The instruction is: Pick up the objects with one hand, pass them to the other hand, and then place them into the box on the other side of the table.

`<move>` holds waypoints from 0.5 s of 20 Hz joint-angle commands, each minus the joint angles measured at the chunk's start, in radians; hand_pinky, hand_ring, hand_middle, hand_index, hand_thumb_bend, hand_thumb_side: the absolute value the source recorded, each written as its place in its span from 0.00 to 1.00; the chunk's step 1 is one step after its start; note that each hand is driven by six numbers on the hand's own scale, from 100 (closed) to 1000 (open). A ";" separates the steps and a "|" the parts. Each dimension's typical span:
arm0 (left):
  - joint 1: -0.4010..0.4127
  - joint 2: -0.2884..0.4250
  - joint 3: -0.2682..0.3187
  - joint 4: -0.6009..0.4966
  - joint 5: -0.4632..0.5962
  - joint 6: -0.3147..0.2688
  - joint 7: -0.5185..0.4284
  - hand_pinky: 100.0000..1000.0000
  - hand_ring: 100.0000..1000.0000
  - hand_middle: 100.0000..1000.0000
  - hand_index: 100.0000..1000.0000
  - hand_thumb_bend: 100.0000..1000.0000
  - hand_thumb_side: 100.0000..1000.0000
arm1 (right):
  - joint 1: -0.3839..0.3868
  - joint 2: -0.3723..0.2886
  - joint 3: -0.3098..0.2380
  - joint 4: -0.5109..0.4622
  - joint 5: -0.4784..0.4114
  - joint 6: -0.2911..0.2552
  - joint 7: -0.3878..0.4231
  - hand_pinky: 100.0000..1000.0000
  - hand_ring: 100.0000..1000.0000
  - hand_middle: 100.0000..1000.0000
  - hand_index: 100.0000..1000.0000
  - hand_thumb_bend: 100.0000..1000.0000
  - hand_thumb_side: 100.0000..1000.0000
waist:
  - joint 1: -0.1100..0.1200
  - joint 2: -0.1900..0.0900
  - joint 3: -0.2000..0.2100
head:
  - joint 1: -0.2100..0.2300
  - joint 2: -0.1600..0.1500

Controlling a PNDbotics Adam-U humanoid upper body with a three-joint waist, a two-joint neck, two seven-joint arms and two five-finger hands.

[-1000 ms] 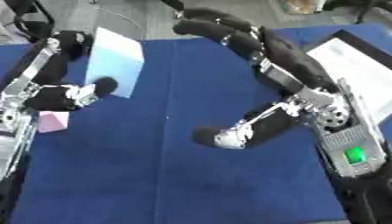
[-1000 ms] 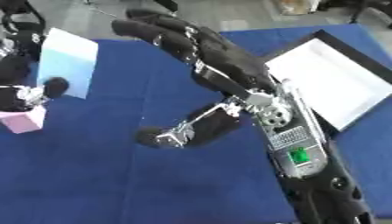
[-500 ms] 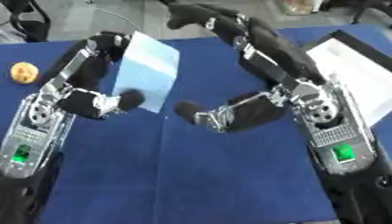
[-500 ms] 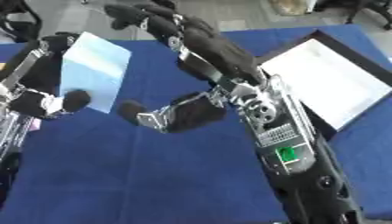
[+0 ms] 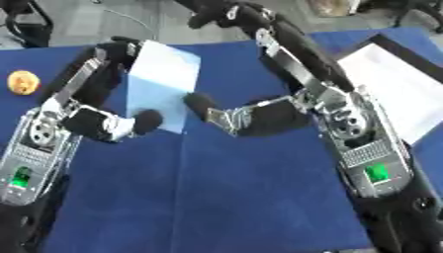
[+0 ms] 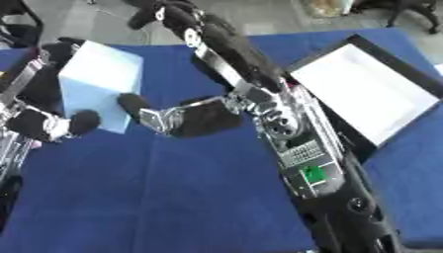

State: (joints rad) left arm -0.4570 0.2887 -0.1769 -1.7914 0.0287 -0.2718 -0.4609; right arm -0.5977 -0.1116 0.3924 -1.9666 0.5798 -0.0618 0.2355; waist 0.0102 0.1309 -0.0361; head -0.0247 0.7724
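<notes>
Left of the pale blue block [image 5: 160,84], an orange ball [image 5: 22,82] lies on the blue surface [image 5: 259,197]. The left hand [image 5: 108,123] holds the block up at mid-surface, fingers clamped on its left side, offering it for the handover. The right hand [image 5: 251,117], fingers curled and touching the block's right edge, reaches to take it toward the white box [image 6: 368,89] further right.

Left hand [image 5: 108,123] gripping, right hand [image 5: 238,118] reaching toward it
</notes>
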 commanded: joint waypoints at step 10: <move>-0.036 0.007 -0.027 -0.003 -0.113 -0.035 0.016 0.80 0.42 0.39 0.56 0.44 0.31 | -0.021 0.001 0.021 0.006 -0.020 -0.011 0.108 0.84 0.88 0.75 1.00 0.17 0.44 | -0.015 -0.014 -0.002 | -0.003 -0.002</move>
State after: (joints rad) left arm -0.4705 0.2889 -0.1950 -1.7827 -0.0727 -0.3008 -0.4438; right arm -0.5985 -0.1115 0.4104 -1.9566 0.5651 -0.0688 0.3283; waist 0.0083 0.1310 -0.0375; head -0.0285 0.7724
